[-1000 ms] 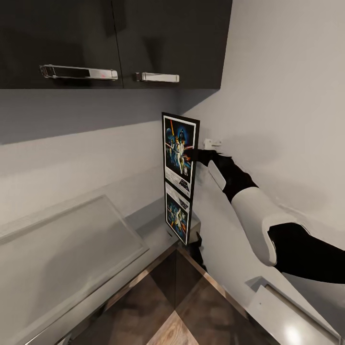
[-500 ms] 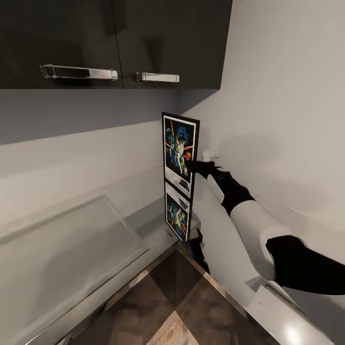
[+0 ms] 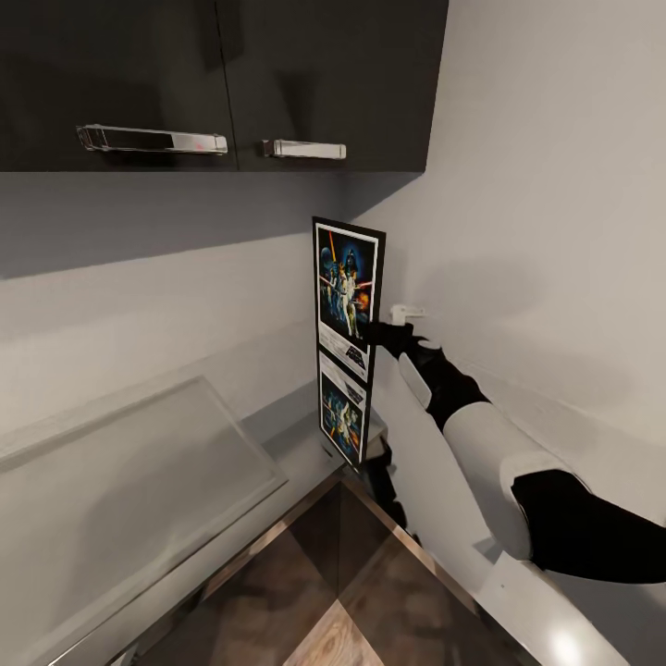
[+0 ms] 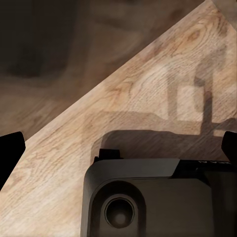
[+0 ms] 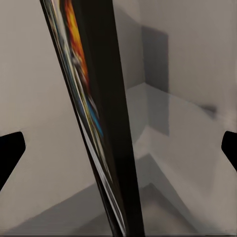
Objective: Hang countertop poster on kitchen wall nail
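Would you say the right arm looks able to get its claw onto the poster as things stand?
Probably yes: the right claw is already at the edge of the poster, which runs between its wide-apart fingertips, with nothing between them.

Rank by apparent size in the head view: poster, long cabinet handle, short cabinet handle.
1. Poster, by far the largest.
2. Long cabinet handle.
3. Short cabinet handle.
The handles sit farther from the camera, so true sizes stay unsure.

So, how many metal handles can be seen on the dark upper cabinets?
2. The longer handle is on the left cabinet door; the shorter handle is on the door to its right, nearer the corner. Others may lie outside the picture.
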